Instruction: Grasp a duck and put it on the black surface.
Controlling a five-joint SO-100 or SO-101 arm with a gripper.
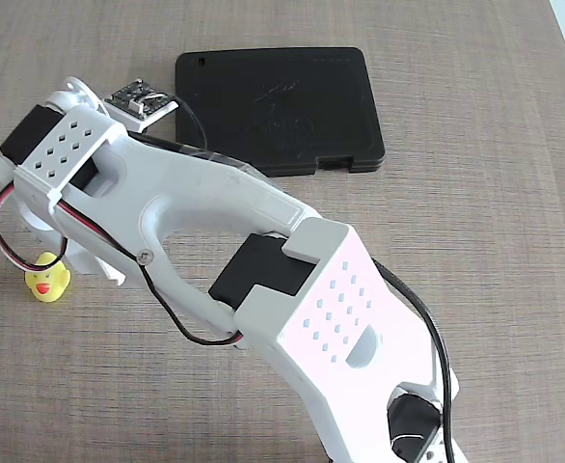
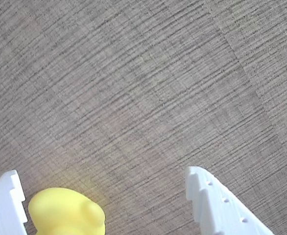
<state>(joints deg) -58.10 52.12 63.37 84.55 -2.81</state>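
Straddling the duck (image 2: pixel 67 211), the parted claw (image 2: pixel 104 196) hangs over bare table (image 2: pixel 143 88).

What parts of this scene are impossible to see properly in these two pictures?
- Gripper: in the fixed view the arm hides its fingers; the wrist view shows only the tips, spread apart.
- Duck: cut off by the wrist view's bottom edge; partly behind the arm in the fixed view.
- Black case: its embossed marking is too faint to read.
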